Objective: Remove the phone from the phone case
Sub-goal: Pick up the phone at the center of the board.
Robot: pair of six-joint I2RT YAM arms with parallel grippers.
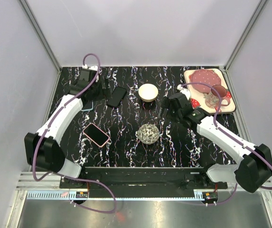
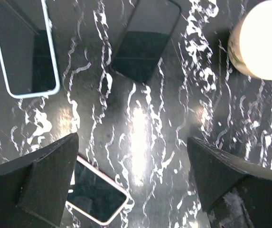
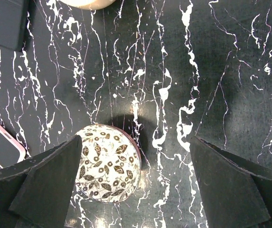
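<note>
1. Nearest the arm bases, the pink-cased phone [image 1: 96, 134] lay flat on the black marbled table [image 1: 126, 152], screen up, held by neither gripper.
2. The patterned bowl [image 1: 148, 133] sat to the right of that phone, apart from it.
3. The right gripper [image 3: 136, 190] hung above the table with its fingers spread wide and nothing between them. In the right wrist view, the patterned bowl showed beside one finger.
4. The left gripper [image 2: 131, 190] was likewise spread wide and empty, above the table's left side.
5. Farther out lay a light-framed phone [image 2: 24, 47], a black phone [image 1: 116, 96] and a cream bowl [image 1: 148, 92], all apart from one another.
6. A cream tray [image 1: 230, 107] occupied the far right corner.
</note>
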